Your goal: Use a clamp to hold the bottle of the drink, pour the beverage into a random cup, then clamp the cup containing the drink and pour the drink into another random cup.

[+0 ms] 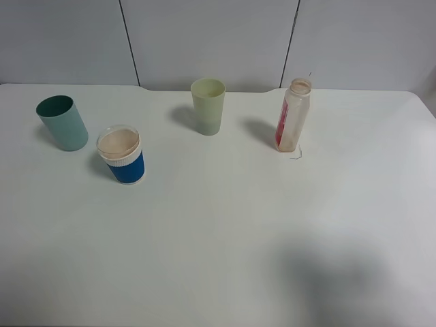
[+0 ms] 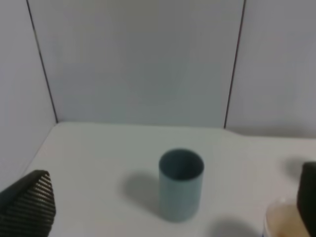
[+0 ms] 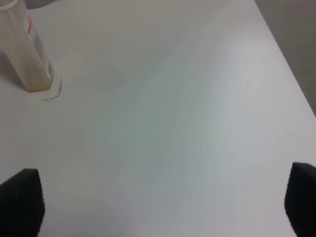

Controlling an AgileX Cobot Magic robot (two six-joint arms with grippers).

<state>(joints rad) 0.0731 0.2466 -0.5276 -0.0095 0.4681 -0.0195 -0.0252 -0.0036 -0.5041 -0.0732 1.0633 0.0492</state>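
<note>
White table (image 1: pixel 218 238), grey wall (image 1: pixel 204 34). My left gripper (image 2: pixel 168 207) and right gripper (image 3: pixel 160 202) are spread wide, holding nothing. The bottle (image 1: pixel 293 116) stands untouched, apart from the yellow-green tumbler (image 1: pixel 208 106) and blue cup (image 1: pixel 121 155). I think all pouring is left.

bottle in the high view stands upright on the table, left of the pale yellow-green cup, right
Not quite. The exterior high view shows the bottle standing upright on the table to the right of the pale yellow-green cup, not to its left.
</note>
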